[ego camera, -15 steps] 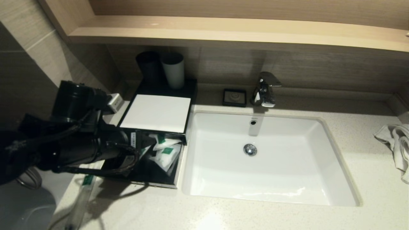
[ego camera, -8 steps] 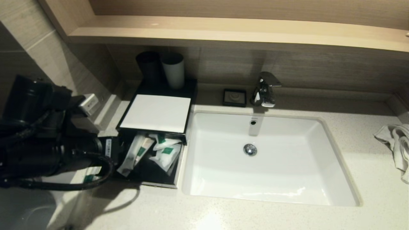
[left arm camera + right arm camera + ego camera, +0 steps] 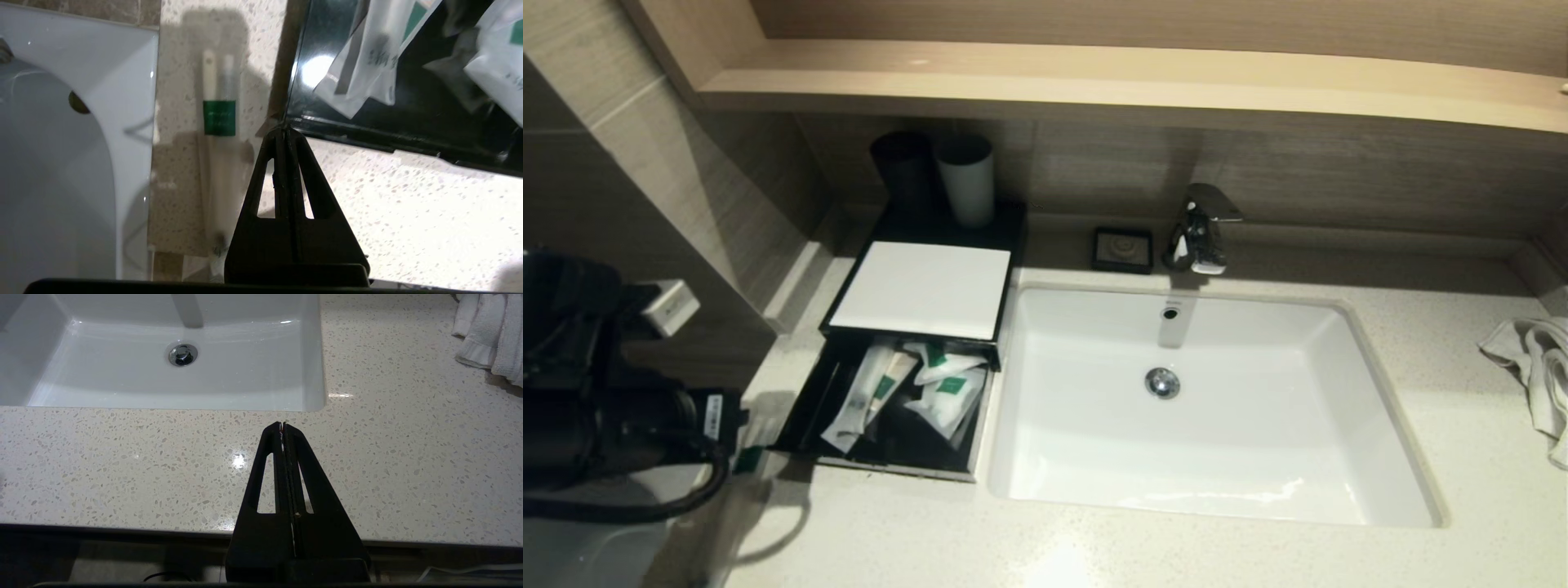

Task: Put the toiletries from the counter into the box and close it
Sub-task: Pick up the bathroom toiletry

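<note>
The black box (image 3: 1009,237) with a white lid (image 3: 923,287) stands left of the sink. Its drawer (image 3: 894,467) is pulled out toward me and holds several white packets with green marks (image 3: 947,392), also seen in the left wrist view (image 3: 367,61). A long clear toothbrush packet with a green band (image 3: 219,118) lies on the counter left of the drawer, partly seen in the head view (image 3: 747,457). My left gripper (image 3: 283,130) is shut and empty, above the counter at the drawer's front left corner. My right gripper (image 3: 282,425) is shut and empty over the counter's front edge.
The white sink (image 3: 1388,408) fills the middle, with the faucet (image 3: 1199,229) and a small black dish (image 3: 1123,249) behind it. Two cups (image 3: 968,180) stand on the back of the box's top. A white towel (image 3: 1539,367) lies at the far right. A wall (image 3: 711,212) borders the left.
My left arm has drawn back to the left, away from the drawer. The drawer's contents, with a long packet at its left, and the toothbrush packet's green band now show.
</note>
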Controlling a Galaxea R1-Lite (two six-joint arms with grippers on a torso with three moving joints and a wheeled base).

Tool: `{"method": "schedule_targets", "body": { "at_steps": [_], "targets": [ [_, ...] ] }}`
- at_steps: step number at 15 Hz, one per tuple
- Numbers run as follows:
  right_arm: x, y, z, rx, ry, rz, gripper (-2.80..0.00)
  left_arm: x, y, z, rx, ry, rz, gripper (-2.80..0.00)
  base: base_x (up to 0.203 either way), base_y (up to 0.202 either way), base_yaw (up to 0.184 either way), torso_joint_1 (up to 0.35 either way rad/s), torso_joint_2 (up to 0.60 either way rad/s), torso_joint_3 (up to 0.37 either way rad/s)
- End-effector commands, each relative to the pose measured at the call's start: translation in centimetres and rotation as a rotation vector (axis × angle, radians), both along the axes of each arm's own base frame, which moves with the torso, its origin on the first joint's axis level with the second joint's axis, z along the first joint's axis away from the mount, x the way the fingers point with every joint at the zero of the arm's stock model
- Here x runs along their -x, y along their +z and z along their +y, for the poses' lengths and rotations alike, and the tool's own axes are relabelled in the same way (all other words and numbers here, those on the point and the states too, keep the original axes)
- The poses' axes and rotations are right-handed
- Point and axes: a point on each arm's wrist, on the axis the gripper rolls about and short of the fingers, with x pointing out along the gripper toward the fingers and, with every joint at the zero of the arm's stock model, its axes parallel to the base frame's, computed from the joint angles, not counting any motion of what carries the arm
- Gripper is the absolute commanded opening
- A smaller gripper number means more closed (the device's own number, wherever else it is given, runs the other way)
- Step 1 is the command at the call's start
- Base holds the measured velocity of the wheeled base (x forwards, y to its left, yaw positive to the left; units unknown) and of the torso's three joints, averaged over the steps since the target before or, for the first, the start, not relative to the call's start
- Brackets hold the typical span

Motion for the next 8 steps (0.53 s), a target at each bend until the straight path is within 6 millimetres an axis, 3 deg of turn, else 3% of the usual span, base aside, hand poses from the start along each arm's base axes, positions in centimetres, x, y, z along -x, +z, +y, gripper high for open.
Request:
{"method": "schedule_targets", "body": {
  "at_steps": [1, 5, 8],
  "targets": [
    [0.0, 0.0, 0.0, 0.000, 0.000, 0.000, -2.80, 0.7, -0.8, 0.4, -0.007, 0.013, 0.023, -2.80, 0.000, 0.000, 0.000, 0.000, 0.00, 0.000],
    [0.0, 0.0, 0.0, 0.000, 0.000, 0.000, -2.80, 1.5, -3.3, 0.5, -0.039, -0.002, 0.116, -2.80, 0.000, 0.000, 0.000, 0.000, 0.00, 0.000],
    [0.0, 0.0, 0.0, 0.000, 0.000, 0.000, -2.80, 1.6, -3.9, 1.3, -0.071, 0.007, 0.134, -2.80, 0.000, 0.000, 0.000, 0.000, 0.00, 0.000]
  ]
}}
